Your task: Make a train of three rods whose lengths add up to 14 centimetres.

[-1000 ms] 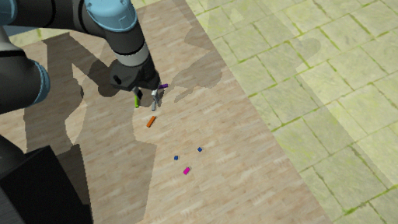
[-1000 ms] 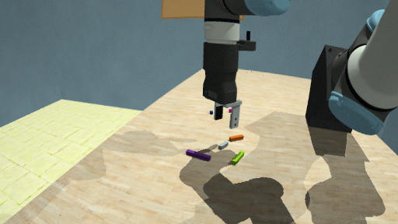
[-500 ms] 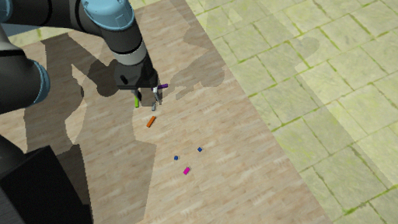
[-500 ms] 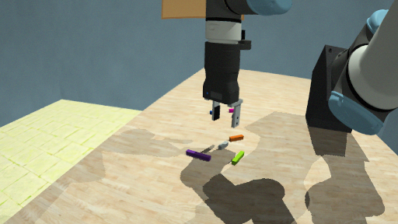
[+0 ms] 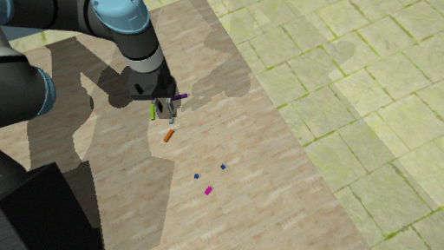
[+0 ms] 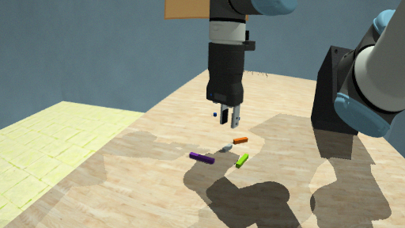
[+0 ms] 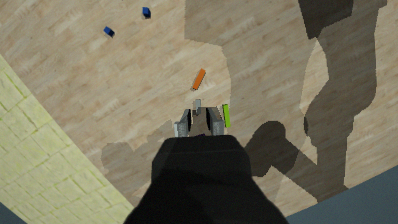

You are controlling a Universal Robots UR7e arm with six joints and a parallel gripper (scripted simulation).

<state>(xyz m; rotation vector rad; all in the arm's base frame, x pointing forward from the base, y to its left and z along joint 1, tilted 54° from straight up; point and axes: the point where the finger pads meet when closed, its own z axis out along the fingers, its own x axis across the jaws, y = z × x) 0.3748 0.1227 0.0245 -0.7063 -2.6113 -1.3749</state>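
Blue-grey wall [image 6: 99, 51], pale wood tabletop [image 5: 260, 174] [image 6: 158, 198] [image 7: 150, 65], green-seamed stone floor [image 5: 368, 87] [image 6: 59, 131] [image 7: 45, 155]

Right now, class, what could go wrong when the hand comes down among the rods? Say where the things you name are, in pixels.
The hand [image 5: 165, 120] [image 6: 229, 126] [image 7: 198, 115] hangs above the table over a tight group. A descending finger could knock the lime rod [image 5: 153, 112] [image 6: 242, 161] [image 7: 226, 116]. The grey rod [image 6: 226, 148] [image 7: 198, 104] might get nudged toward the orange rod [image 5: 168, 135] [image 6: 240, 140] [image 7: 199, 79].

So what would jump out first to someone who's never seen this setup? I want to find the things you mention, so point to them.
Probably the big arm, its hand [image 5: 165, 117] [image 6: 229, 119] [image 7: 198, 115] hanging above the table with fingers apart. Next, the bright lime rod [image 5: 153, 112] [image 6: 242, 161] [image 7: 226, 116] and orange rod [image 5: 168, 135] [image 6: 240, 140] [image 7: 199, 79] lying near it, then the dark purple rod [image 5: 179, 96] [image 6: 202, 157], longest of those lying there.
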